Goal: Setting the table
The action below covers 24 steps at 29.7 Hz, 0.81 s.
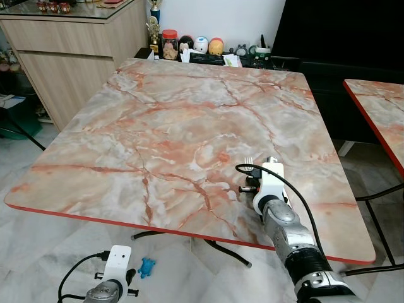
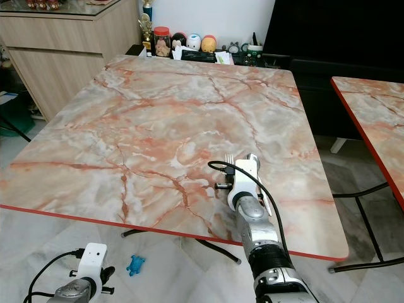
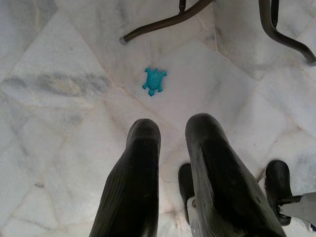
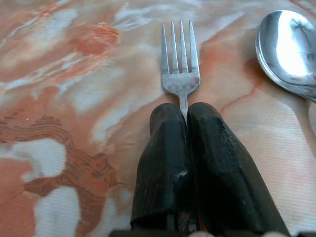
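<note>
Your right gripper [image 4: 186, 114] jaws pinch the fork [image 4: 180, 59] flat on the tabletop [image 1: 189, 126], spoon [image 4: 289, 49] beside; left gripper [image 3: 173, 131] jaws slightly apart, empty; no readable writing.

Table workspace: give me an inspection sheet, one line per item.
Surface: marble-pattern table with red edge, mostly bare.
Job's things: fork held over the table by its neck, tines pointing away from the robot; spoon bowl beside it.
Clutter: blue toy on the floor under the table's near edge.
Grippers: right hand shut on the fork above the table's near right part; left hand hangs low over the floor, fingers apart.
Cables: black cable loops along the right arm.
Surroundings: wooden cabinet at far left, jars and figurines behind the table, second table at right.
</note>
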### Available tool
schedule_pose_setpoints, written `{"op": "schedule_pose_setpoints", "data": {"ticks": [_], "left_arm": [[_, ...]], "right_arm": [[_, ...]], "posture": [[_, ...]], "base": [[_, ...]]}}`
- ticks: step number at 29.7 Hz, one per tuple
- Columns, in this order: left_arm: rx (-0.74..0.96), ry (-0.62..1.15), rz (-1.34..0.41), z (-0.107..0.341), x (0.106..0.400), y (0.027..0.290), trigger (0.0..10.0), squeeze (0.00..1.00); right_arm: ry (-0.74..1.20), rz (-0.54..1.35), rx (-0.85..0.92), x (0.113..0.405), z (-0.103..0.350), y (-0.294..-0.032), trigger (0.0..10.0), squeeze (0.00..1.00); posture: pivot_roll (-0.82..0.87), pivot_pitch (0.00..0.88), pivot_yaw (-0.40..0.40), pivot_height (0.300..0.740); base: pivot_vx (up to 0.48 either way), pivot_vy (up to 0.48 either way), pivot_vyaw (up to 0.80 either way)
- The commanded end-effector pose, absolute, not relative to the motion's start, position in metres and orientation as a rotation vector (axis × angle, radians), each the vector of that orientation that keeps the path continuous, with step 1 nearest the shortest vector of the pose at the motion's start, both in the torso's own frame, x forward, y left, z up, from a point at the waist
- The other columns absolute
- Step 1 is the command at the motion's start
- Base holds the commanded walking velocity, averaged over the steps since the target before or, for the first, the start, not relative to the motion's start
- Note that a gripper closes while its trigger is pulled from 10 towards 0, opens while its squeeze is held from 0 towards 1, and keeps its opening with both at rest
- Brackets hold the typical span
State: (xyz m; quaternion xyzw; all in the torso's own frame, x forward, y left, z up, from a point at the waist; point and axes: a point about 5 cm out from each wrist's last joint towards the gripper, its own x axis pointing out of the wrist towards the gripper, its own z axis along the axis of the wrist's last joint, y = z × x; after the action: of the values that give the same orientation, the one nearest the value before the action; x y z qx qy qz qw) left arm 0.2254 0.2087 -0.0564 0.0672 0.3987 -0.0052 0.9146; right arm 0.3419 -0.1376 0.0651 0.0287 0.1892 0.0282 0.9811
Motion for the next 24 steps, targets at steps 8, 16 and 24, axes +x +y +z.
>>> {"op": "schedule_pose_setpoints", "data": {"ticks": [8,16,24], "left_arm": [[0.164,0.849,-0.009,-0.061,0.219,0.210,10.0,0.00],[0.157,0.850,0.004,-0.061,0.218,0.211,10.0,0.00],[0.150,0.853,0.013,-0.062,0.215,0.212,10.0,0.00]], "right_arm": [[0.211,0.075,0.031,0.343,0.084,-0.132,10.0,0.00],[-0.039,0.096,0.020,0.331,0.115,-0.126,10.0,0.00],[-0.191,0.151,-0.053,0.306,0.126,-0.128,10.0,0.00]], "posture": [[0.10,0.000,-0.033,0.740],[0.10,0.002,-0.039,0.740],[0.09,0.004,-0.040,0.740]], "base": [[0.000,0.000,0.00],[0.000,0.000,0.00],[0.000,0.000,0.00]]}}
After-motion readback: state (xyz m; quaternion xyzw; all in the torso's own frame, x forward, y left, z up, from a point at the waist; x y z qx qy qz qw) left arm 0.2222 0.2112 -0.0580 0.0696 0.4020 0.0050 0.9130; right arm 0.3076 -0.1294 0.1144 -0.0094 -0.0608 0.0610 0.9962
